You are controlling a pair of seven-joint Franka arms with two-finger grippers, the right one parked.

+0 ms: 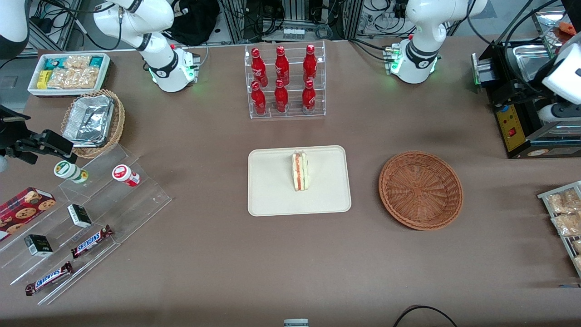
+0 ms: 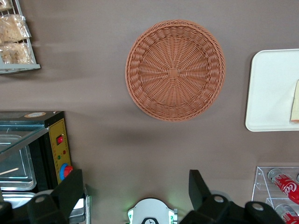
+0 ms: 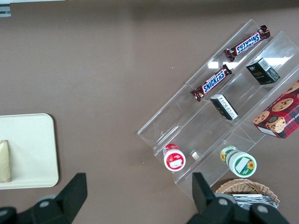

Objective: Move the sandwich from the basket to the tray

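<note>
The sandwich already stands on the tray, near its middle, and the basket beside the tray is empty, so I judge the task as nearly finished. The step in hand seems to be the retreat of the working arm. The gripper is open, with its two dark fingers wide apart and nothing between them. It hangs high above the counter, over the strip between the basket and the arm's own base.

To do this step well, the arm should stay high and keep clear of the acrylic rack of red bottles and of the black machine at its end of the counter. The tray should not be touched, because the sandwich stands on a narrow edge and could tip over.

The sandwich is a small wedge of pale white bread. It shows its cut face with a red-orange stripe and a thin green layer of filling. It looks soft and light, and it appears whole and not crushed.
</note>
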